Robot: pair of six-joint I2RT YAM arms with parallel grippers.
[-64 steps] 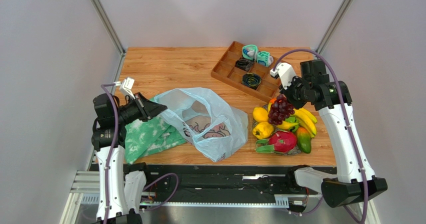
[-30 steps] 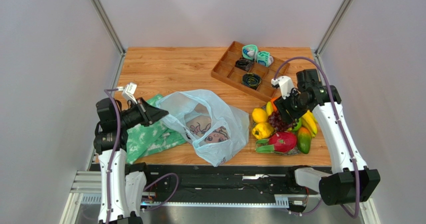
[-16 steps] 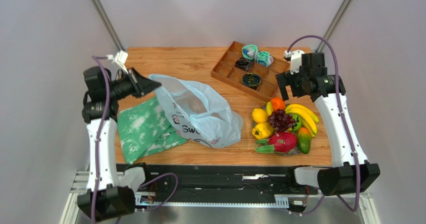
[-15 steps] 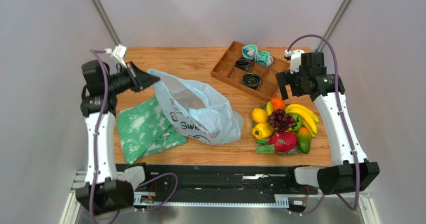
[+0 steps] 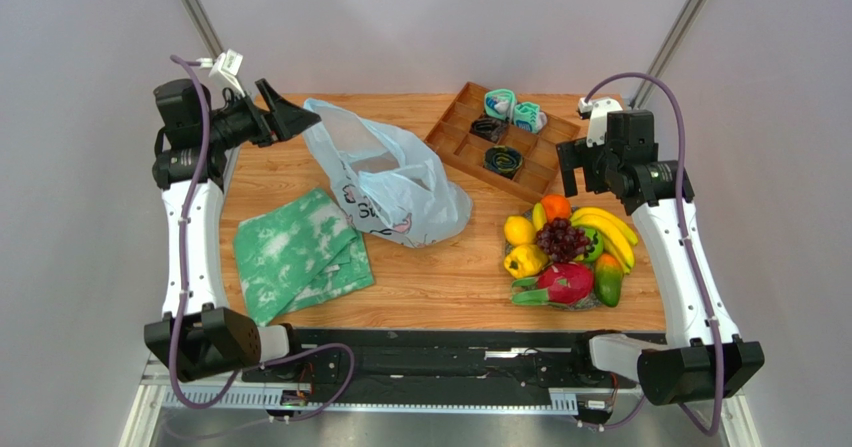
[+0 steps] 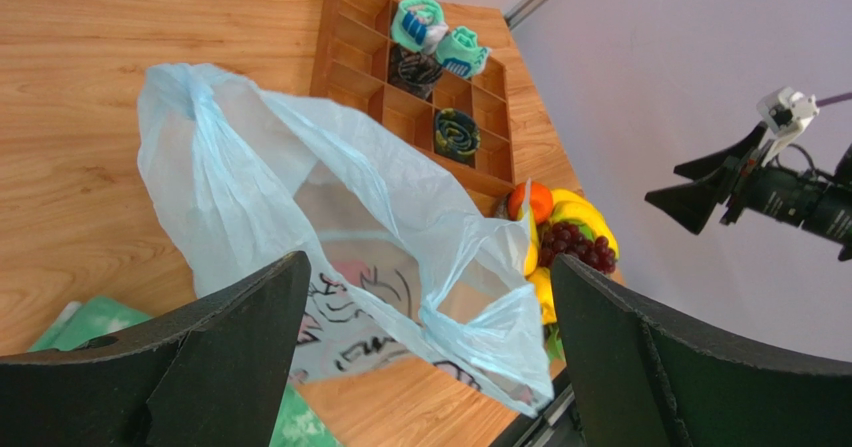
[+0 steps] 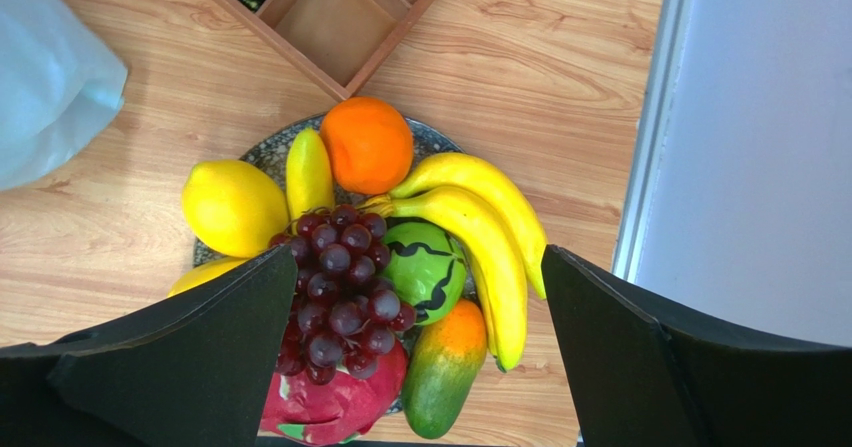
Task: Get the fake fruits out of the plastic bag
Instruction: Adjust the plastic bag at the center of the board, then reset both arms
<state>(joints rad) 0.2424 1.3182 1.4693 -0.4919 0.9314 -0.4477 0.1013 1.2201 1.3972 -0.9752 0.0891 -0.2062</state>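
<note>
Now | left gripper wide | crinkly translucent bag slumped | right gripper wide above glossy rounded fruits

1. I see a green-and-white mottled cloth lying flat on the wooden table, front left.
2. A divided wooden tray sits back right, holding teal rolls and dark coils.
3. A speckled plate lies near the tray.
</note>
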